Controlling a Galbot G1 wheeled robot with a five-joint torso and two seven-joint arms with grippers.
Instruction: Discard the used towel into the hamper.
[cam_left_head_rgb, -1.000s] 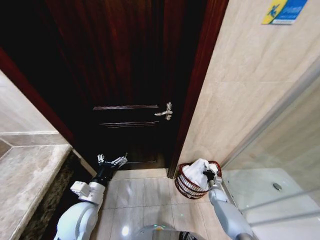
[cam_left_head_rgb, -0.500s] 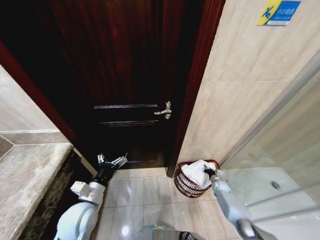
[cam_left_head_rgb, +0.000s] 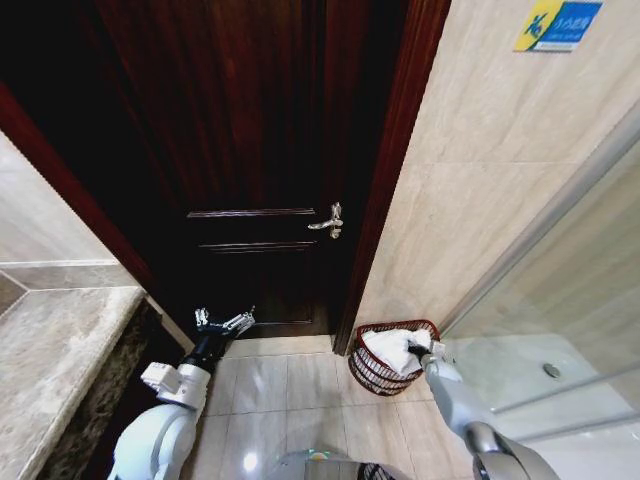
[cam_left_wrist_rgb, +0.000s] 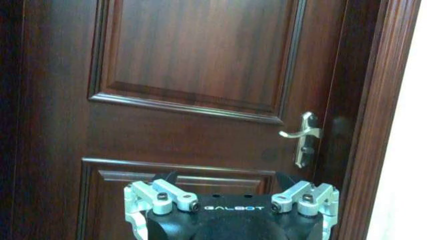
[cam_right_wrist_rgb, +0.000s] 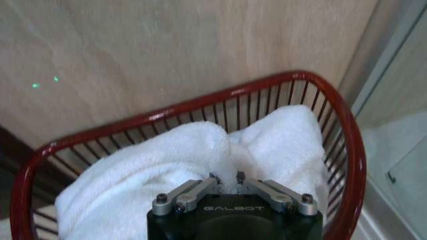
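Tiled bathroom floor (cam_left_head_rgb: 290, 385) by dark door (cam_left_head_rgb: 250, 150), upright red wire hamper (cam_left_head_rgb: 372, 372), white towel (cam_left_head_rgb: 392, 350) inside, right gripper (cam_right_wrist_rgb: 225, 176) pinching towel, left gripper (cam_left_head_rgb: 224, 322) spread wide.

My right arm reaches forward and down, its gripper (cam_right_wrist_rgb: 225, 176) with fingertips (cam_right_wrist_rgb: 214, 176) nearly together, pinched on a fold of towel (cam_right_wrist_rgb: 193, 160). My left arm is bent low at my side, its gripper (cam_left_head_rgb: 223, 322) spread wide.

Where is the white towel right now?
The white towel is inside the hamper, on the floor at the robot's right, between the dark wooden door and the glass shower wall. The right gripper is pinched on its top fold.
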